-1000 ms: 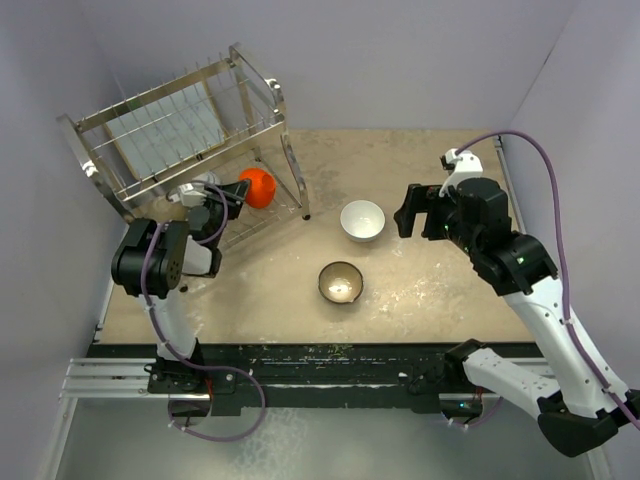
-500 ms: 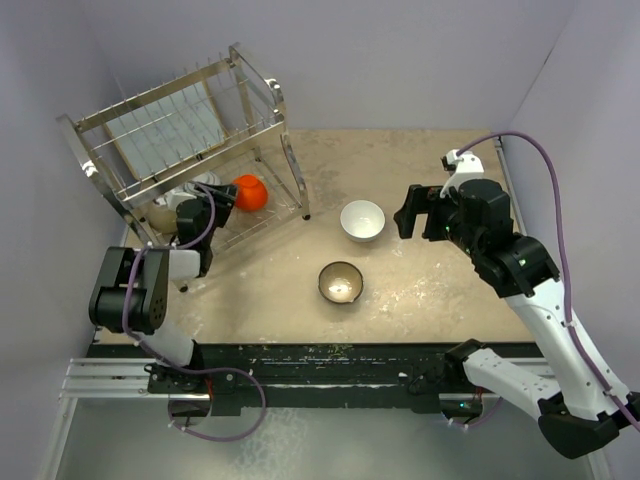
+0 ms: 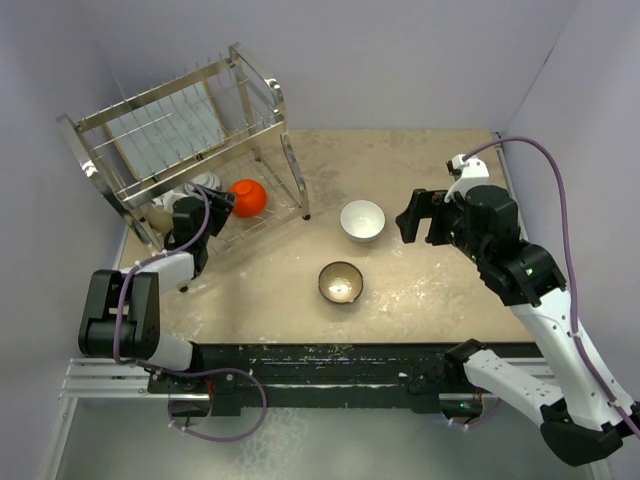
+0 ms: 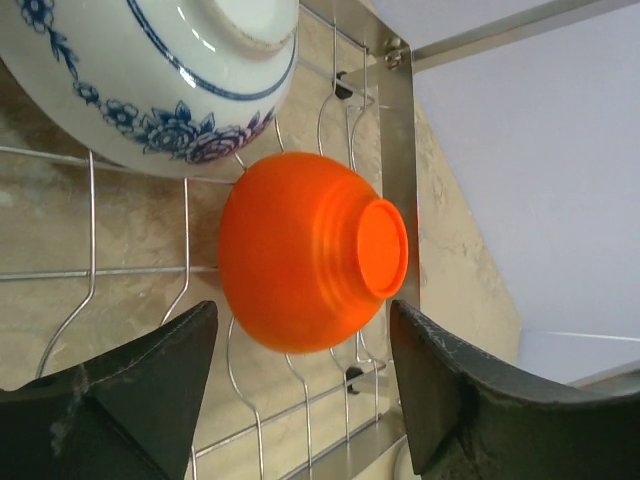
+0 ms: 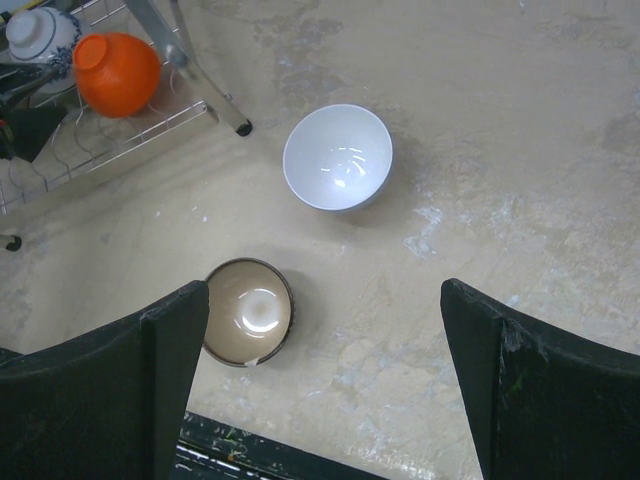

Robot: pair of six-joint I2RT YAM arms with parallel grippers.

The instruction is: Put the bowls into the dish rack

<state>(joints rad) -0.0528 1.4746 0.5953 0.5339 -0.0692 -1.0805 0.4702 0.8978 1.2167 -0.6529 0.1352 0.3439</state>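
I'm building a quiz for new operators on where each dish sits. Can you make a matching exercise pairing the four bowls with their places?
Things
1. orange-red round bowl
2. blue-and-white patterned bowl
3. plain white round bowl
4. dark brown bowl with a shiny pale inside

Places
A. upright on the beige table, closest to the arm bases
B. in the lower tier of the shiny metal wire dish rack, nearest its right end
C. in the lower tier, further in under the upper tier
D. upright on the table, near the rack's front right leg

Pairs: 1-B, 2-C, 3-D, 4-A
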